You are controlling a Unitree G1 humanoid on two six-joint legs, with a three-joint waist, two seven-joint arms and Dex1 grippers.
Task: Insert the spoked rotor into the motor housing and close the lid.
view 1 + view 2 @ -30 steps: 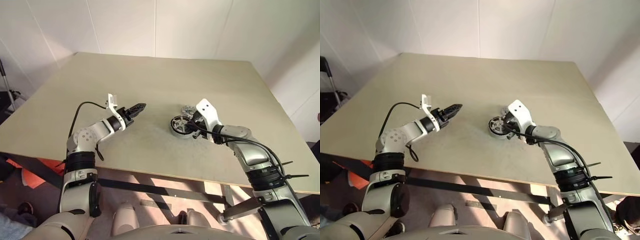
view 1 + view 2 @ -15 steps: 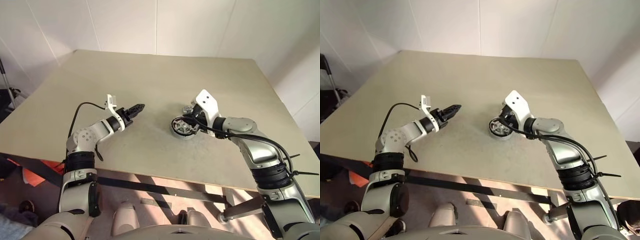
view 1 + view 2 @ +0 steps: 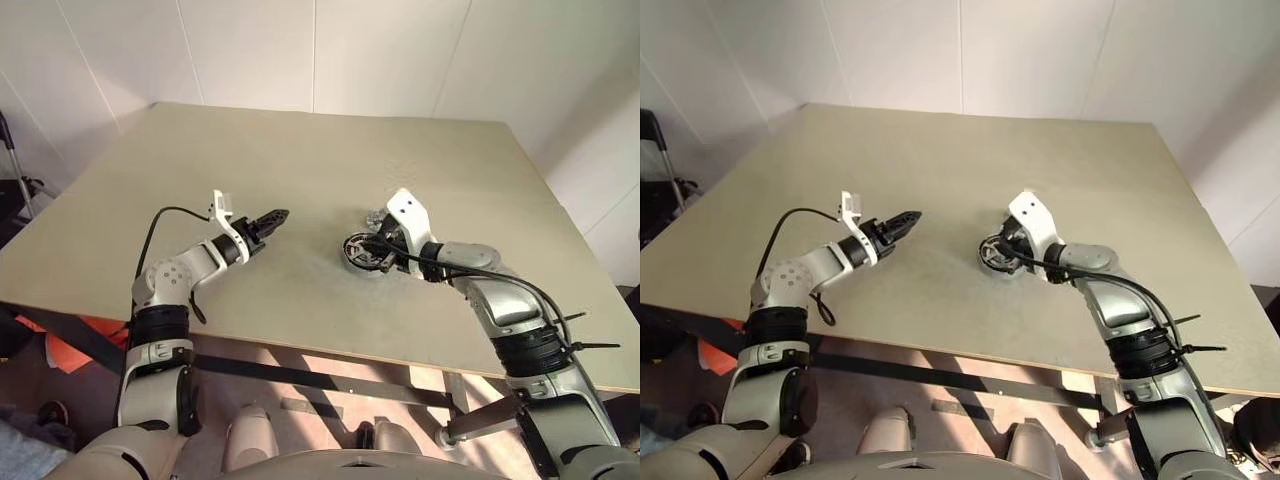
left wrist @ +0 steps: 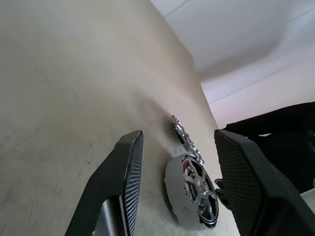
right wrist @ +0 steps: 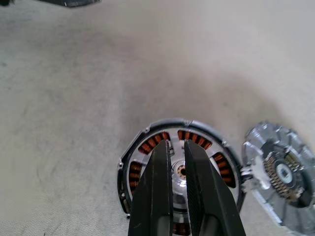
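White wall panels back a matte beige table point(image 3: 300, 160); from my seat the rotor point(image 5: 178, 173) looks already seated in the round grey housing point(image 4: 178, 192), silvery spokes lying over the copper-red windings, which I judge as the first step done. My right gripper point(image 5: 176, 162) hovers just above its hub with the black fingers nearly shut on nothing, while the left gripper point(image 4: 179, 179) hangs well apart, ribbed pads spread and empty. Still to do: the lid point(image 5: 281, 173), a bumpy-edged light metal cap, is hinged to the housing's rim and swung open.

Left end effector point(image 3: 280, 214) agape, right end effector point(image 5: 176, 162) closed
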